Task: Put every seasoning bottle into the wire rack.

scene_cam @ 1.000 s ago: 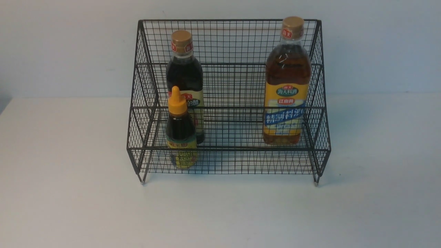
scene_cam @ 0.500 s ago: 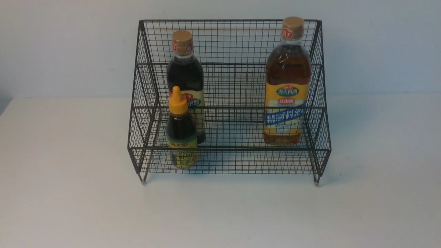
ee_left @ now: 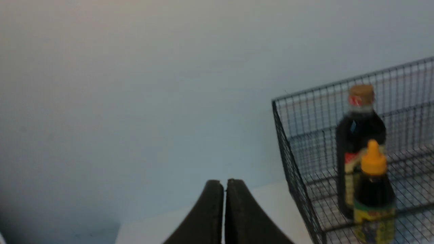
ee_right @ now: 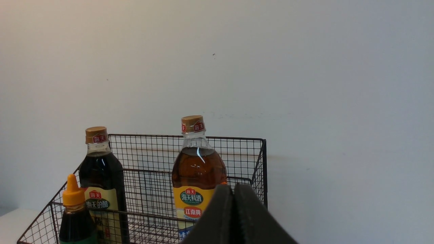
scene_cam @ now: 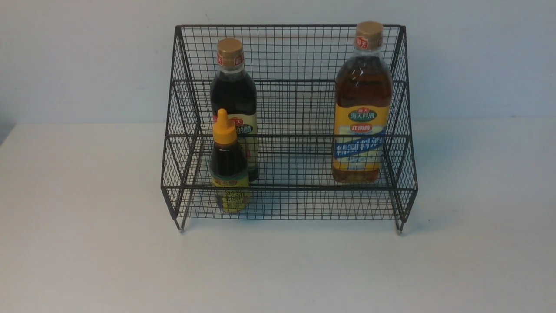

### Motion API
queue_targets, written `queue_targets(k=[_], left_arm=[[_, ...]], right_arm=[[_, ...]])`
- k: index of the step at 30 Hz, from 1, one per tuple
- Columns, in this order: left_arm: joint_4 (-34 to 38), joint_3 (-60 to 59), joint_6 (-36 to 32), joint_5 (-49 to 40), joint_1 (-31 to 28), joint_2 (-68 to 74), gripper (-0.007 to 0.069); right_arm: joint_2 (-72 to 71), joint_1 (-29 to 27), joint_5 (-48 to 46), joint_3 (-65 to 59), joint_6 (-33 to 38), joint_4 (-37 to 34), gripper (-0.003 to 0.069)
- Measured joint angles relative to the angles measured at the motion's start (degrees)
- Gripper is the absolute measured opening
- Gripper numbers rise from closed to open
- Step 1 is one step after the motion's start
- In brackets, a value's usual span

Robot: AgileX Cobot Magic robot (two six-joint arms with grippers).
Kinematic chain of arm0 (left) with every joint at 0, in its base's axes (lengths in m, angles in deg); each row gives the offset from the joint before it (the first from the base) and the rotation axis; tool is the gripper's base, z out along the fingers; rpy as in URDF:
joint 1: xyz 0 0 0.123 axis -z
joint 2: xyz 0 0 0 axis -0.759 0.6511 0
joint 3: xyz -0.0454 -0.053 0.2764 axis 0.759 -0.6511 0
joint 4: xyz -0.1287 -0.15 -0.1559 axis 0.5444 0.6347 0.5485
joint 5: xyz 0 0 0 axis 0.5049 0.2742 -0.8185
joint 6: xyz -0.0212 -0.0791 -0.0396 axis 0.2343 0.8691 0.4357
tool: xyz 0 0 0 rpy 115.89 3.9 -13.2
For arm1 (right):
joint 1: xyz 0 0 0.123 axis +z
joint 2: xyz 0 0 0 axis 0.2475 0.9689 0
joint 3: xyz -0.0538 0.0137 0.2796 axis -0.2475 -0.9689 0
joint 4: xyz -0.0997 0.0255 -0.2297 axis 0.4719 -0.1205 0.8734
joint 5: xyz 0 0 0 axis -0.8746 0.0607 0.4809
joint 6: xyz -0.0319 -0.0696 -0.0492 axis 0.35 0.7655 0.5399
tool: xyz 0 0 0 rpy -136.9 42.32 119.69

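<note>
all three bottles sit upright inside the wire rack (scene_cam: 289,52). large amber bottle (scene_cam: 361,104), yellow-blue label, stands toward the rack's right side. tall dark bottle (scene_cam: 234,100), beige label, stands toward the left side at about the same depth. small dark bottle (scene_cam: 227,167) with orange nozzle cap stands in the front section, directly ahead of the tall dark one and overlapping it in the front view; whether they touch, can't tell. amber bottle is well apart from the other two.

rack rests on a white table (scene_cam: 87,243) against a pale wall (scene_cam: 87,56).

neither arm shows in the front view. left gripper (ee_left: 224,189): fingers pressed together, nothing between them, off the rack's left side. right gripper (ee_right: 233,193): fingers also closed flat against each other, holding nothing, clear of the rack.
</note>
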Motion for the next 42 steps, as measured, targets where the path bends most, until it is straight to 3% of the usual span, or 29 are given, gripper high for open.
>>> queue_targets(k=[6,12,17,25,42], left_arm=[[2.7,-21.0,1.0,13.8,0.0,-12.3,-0.0005],[5.9,-33.3,1.4,15.9,-0.9,-14.6,-0.0005],[9.9,-39.2,2.5,16.0,-6.5,-14.6,-0.0005],[14.2,-42.9,2.3,15.9,-12.0,-14.6,-0.0005],[14.7,-42.9,-0.6,15.9,-12.0,-14.6,-0.0005]], right_arm=[[0.0,0.0,0.0,0.0,0.0,0.0,-0.0015],[0.0,0.0,-0.2,0.0,0.0,0.0,-0.0015],[0.0,0.0,-0.2,0.0,0.0,0.0,-0.0015],[0.0,0.0,-0.2,0.0,0.0,0.0,-0.0015],[0.0,0.0,-0.2,0.0,0.0,0.0,-0.0015]])
